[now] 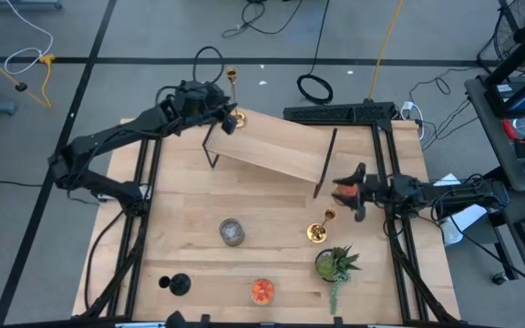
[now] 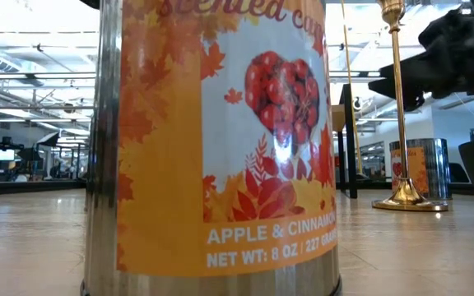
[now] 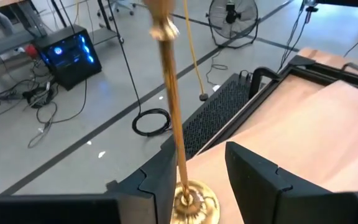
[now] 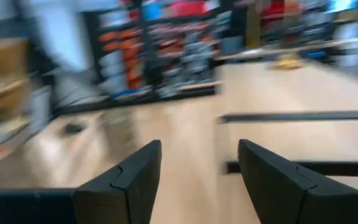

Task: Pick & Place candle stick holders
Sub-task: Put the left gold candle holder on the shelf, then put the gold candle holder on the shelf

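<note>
One gold candlestick (image 1: 232, 96) stands by its round base (image 3: 192, 202) on the far left corner of a raised wooden shelf (image 1: 276, 146). My left gripper (image 1: 229, 119) is open, with its fingers on either side of the stem just above the base (image 3: 201, 155). The second gold candlestick (image 1: 320, 228) stands on the table and also shows in the low view (image 2: 401, 107). My right gripper (image 1: 340, 191) is open and empty (image 4: 197, 149), just beyond that candlestick. The grey cup (image 1: 232, 231), the orange-red cup (image 1: 262, 290) and the short black holder (image 1: 176, 283) stand on the table. My left gripper has one finger (image 3: 160, 180) right against the candlestick's lower stem (image 3: 180, 163), and I cannot tell whether it touches. The other finger (image 3: 253, 174) stands clearly apart. The fingers come in level, low by the base, and the candlestick stands upright on the shelf.
A green potted plant (image 1: 335, 264) stands near the right front, close to the second candlestick. The shelf's black legs (image 1: 324, 164) stand mid-table. An orange-red patch (image 1: 344, 194) shows at my right gripper, and I cannot tell what it is. The orange-red cup fills the low view (image 2: 220, 148).
</note>
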Robot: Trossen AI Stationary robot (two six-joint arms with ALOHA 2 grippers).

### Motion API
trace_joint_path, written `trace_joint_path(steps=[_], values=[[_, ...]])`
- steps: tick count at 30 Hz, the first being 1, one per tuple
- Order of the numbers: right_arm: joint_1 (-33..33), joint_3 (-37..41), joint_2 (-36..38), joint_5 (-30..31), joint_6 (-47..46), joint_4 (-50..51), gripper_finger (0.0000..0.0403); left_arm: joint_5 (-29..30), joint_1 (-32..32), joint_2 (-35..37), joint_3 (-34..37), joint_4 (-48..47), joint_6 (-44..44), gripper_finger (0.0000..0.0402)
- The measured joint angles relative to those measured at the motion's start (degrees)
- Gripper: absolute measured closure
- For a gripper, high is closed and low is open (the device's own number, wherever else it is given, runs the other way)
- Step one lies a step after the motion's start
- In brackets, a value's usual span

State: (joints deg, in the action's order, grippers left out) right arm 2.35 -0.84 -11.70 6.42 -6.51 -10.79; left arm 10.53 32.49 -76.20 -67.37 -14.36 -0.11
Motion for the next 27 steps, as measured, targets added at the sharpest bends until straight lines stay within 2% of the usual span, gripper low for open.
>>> trace_joint_path(steps=[4,7,13,21,27], values=[[0.02,0.02,0.0,-11.65,0.1,2.09,0.019,-0.01,-0.63,2.43,0.0,-3.69,-0.38,0.0256],[0.02,0.0,-0.29,-16.7,0.09,1.62,0.019,0.03,-1.14,3.91,-0.02,-5.34,-0.42,0.0256],[0.02,0.0,-3.78,-17.02,-2.16,-3.4,0.019,0.01,-1.96,4.74,-0.02,-8.18,-0.82,0.0256],[0.28,0.02,-13.66,-17.27,-4.81,-10.2,0.019,-0.08,-4.37,4.65,-0.02,-15.23,-0.6,0.0256],[3.67,0.04,-20.82,-24.66,-2.94,-19.28,0.019,-0.23,-6.59,4.65,-0.02,-17.33,-0.59,0.0256]])
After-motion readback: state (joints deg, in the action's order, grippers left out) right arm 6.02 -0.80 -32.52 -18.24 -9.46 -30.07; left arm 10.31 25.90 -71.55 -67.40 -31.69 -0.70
